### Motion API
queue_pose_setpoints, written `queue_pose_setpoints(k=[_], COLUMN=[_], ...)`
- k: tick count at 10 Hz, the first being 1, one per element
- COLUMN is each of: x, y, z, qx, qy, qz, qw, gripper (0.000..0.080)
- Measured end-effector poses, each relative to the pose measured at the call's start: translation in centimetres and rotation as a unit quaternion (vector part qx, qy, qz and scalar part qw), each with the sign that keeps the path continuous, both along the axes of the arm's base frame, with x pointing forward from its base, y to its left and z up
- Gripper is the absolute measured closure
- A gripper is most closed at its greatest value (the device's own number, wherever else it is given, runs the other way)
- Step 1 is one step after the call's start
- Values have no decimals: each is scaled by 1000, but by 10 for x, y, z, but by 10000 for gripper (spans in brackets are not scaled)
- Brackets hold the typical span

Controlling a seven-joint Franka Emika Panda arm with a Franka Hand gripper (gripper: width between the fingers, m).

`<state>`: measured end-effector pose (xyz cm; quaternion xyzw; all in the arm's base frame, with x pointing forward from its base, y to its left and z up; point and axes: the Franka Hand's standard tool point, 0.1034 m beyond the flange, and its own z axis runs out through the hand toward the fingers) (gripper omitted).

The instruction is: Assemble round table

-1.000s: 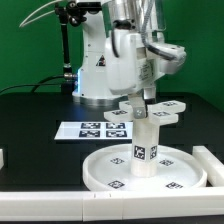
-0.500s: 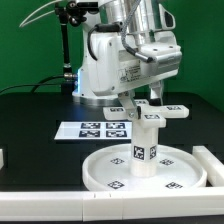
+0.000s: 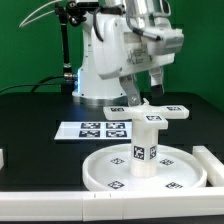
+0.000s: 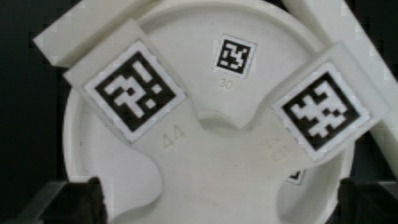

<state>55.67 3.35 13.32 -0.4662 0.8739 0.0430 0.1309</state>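
The round table's disc top lies flat at the front of the table. The short leg stands upright in its middle. The cross-shaped foot sits on top of the leg. My gripper hangs just above the foot, open and empty. In the wrist view the gripper looks straight down on the foot, whose marked arms spread between the dark fingertips. The disc top shows beyond it.
The marker board lies behind the disc top. A long white edge bar lies at the exterior view's right, and another bar end at its left. The robot base stands behind.
My gripper was down around the foot on the leg. It has let go and risen above it. The foot stays on the leg.
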Motion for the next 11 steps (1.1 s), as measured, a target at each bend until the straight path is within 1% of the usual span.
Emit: queue_pose_setpoints(k=[3, 4, 5, 7, 8, 10, 11], x=[-1, -1, 1, 10, 12, 12, 12], y=[0, 0, 2, 9, 6, 6, 6], z=[-4, -5, -6, 0, 1, 0, 0], qx=[-8, -17, -29, -45, -51, -61, -65], qy=[-4, -9, -15, -22, -32, -46, -51], qz=[38, 84, 180, 327, 360, 427, 448], qw=[999, 996, 983, 944, 931, 901, 890], gripper=[151, 151, 151, 151, 151, 151, 151])
